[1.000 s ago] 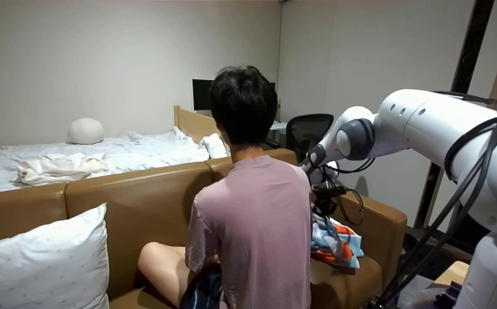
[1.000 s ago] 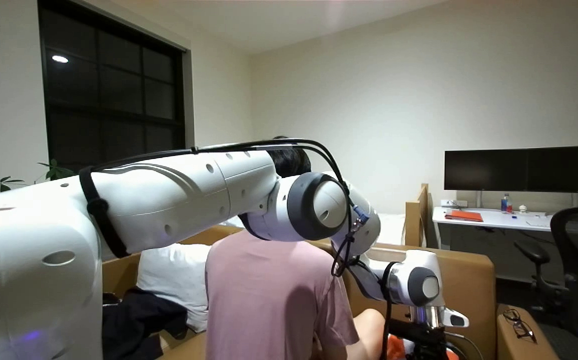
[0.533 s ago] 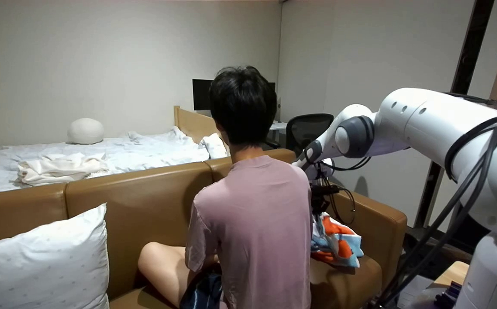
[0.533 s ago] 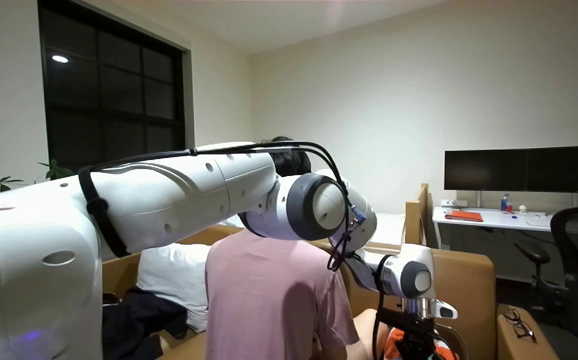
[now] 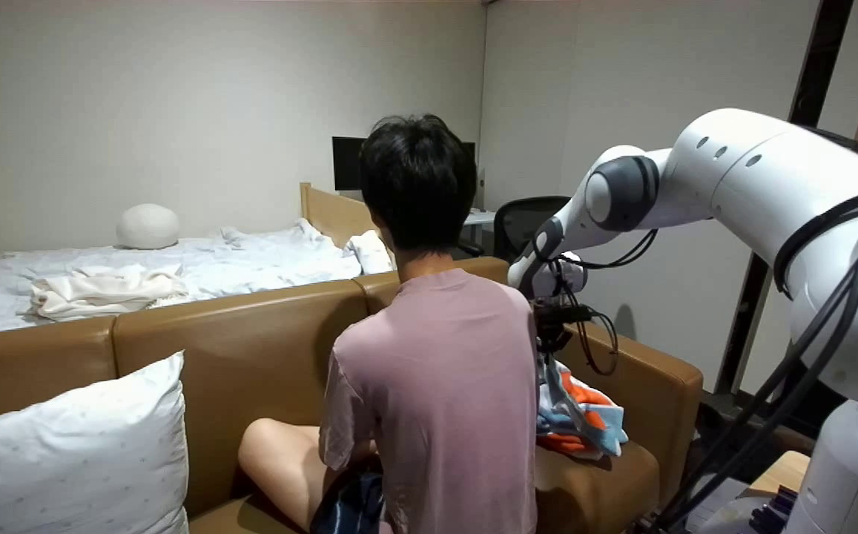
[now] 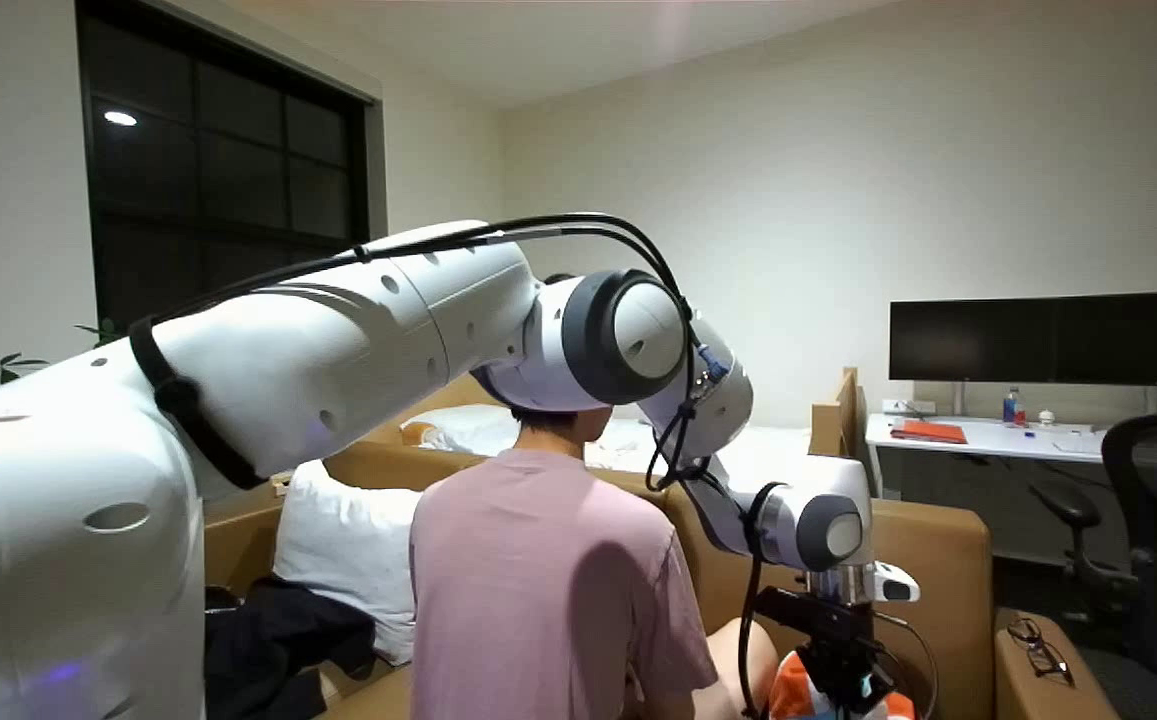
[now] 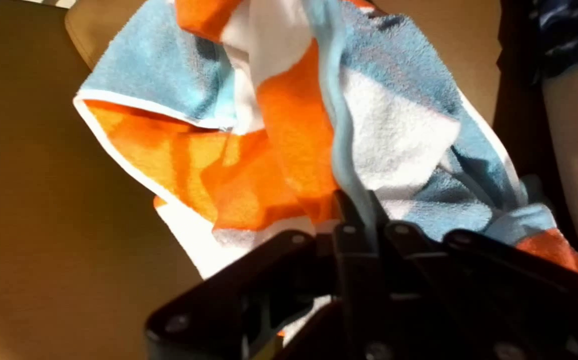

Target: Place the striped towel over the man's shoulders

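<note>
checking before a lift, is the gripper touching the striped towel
Touching: the wrist view shows the gripper pinching a light blue fold of the striped towel.

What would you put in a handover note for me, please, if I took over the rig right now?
Hand: shut on the light-blue edge of the towel.
Towel: crumpled on the sofa seat, at the right side of the seated man; the pinched part stands up from the heap.
Shoulders: no towel on them.
Done: the towel is gripped by its edge.
Left: lift it off the seat, drape it over both shoulders, then let go.
</note>
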